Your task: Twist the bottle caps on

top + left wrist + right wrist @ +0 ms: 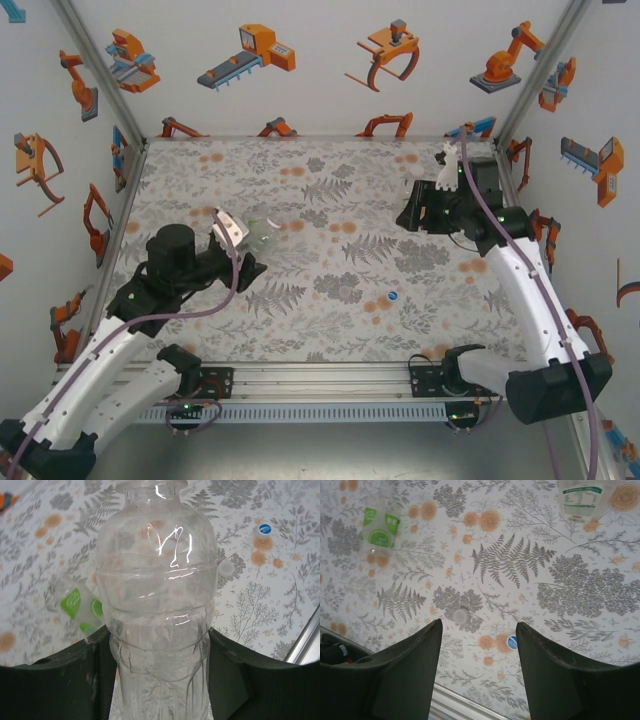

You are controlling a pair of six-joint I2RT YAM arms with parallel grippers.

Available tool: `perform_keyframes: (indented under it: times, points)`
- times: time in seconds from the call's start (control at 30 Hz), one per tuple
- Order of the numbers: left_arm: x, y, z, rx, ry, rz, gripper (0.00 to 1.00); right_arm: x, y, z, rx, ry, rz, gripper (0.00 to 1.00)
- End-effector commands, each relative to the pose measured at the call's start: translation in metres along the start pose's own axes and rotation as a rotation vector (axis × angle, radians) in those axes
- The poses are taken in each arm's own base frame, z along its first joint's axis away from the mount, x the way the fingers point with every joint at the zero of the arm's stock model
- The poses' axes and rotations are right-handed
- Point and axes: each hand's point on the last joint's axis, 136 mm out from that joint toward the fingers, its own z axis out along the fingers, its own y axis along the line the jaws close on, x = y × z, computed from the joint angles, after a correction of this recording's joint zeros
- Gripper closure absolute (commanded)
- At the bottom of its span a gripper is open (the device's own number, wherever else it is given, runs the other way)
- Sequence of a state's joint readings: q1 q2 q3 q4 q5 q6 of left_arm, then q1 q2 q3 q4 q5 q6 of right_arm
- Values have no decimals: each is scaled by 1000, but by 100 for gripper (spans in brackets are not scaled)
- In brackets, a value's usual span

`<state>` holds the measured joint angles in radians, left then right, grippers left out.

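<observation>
the left gripper is clenched on the plain bottle, one dark finger on each side of its ribbed lower body, with the shoulder and neck pointing away from the wrist. the bottle's mouth is cut off at the frame edge, so i cannot tell whether a cap is on it. in the top view this pair sits over the left middle of the table.

the right gripper is released, its jaws apart with nothing between them. it hangs above the patterned cloth at the far right.

just behind the held bottle lies the green-label bottle, on its side. the white cap lies a little to the right of the held bottle, and the blue cap lies further right, near the middle of the table towards the near edge. both caps are loose on the cloth and apart from each other. in the right wrist view the white-label bottle lies at the top edge, well apart from the caps.

my judgement is that the bottle is empty, light and thin-walled. a hard squeeze would dent it, and its glossy skin may slip under twisting, so the ribbed waist is the sensible hold. the caps are tiny, stiff and light, and they should be pinched across the rim from above. the white cap is pale against the cloth and easy to miss.
</observation>
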<state>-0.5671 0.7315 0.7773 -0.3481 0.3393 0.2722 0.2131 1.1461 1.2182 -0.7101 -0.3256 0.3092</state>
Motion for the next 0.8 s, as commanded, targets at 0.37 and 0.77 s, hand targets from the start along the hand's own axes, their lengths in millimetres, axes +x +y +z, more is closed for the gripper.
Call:
perform_keyframes:
  times: [0.37, 0.77]
  points:
    - [-52, 1, 49, 216, -157, 126, 94, 74, 29, 32, 6, 140, 26, 46]
    - [-48, -7, 55, 258, -209, 34, 100, 154, -16, 73, 243, 271, 58, 52]
